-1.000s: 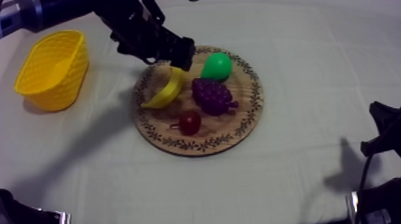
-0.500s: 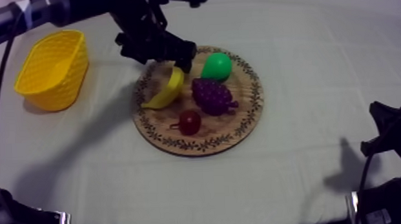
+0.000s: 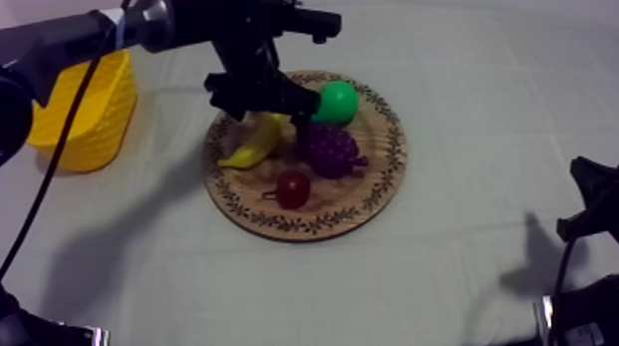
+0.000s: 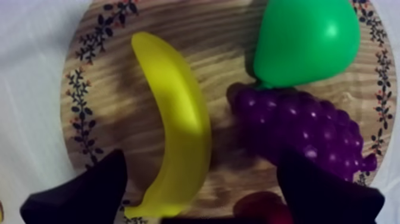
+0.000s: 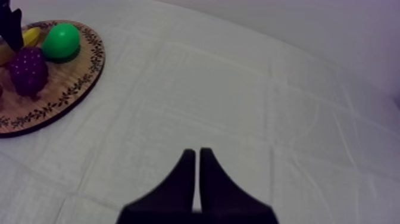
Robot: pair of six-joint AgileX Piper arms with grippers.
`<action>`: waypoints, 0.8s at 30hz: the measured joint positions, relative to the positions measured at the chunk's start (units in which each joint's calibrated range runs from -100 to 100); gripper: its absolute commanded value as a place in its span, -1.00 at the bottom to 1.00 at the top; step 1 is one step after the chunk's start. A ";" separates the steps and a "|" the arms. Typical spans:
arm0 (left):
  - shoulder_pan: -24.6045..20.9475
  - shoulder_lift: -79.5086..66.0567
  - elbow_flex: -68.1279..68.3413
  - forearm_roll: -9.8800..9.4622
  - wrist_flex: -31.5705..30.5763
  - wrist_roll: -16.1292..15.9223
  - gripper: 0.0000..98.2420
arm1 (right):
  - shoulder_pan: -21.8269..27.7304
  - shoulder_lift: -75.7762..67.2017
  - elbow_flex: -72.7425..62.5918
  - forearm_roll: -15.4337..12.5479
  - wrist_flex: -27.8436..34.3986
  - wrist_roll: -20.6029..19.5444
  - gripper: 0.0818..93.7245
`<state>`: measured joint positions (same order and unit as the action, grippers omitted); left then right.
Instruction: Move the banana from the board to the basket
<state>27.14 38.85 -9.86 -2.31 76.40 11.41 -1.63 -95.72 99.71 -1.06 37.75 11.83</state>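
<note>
Grey-white cloth covers the tabletop [image 3: 470,98], and above it the left pincer [image 4: 201,159] is poised over the round wooden board [image 4: 196,36]. Its two black fingers are spread wide apart and nothing is gripped. The banana [image 4: 175,131] lies flat on the board between those fingers. One finger is placed on its outer side, toward the patterned rim, and the other on the side of the bunch of grapes [image 4: 303,128]. The green pear [image 4: 306,42] is set touching or just beside the grapes, and the small red fruit [image 4: 262,205] is glimpsed near the grape-side finger. The yellow basket [image 3: 96,114] stands well apart from the board, at the left side of the table. The right pincer [image 5: 197,156] is held over bare cloth far from the board, its fingers pressed together on nothing.

The step in hand is judged to be the lining-up for the grasp, since the banana has not yet been lifted. A straight descent is called for next, so that the banana is straddled across its width before the fingers are closed. Care will be needed that the grapes are not caught. A lift and a carry to the basket would then be required.
</note>
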 measured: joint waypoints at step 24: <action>-0.24 5.72 -2.04 0.38 0.15 1.14 -0.31 | 0.00 0.00 0.00 0.00 0.00 0.00 -0.99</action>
<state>26.91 44.57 -11.90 -1.93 76.56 12.55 -1.63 -95.72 99.71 -1.06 37.75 11.83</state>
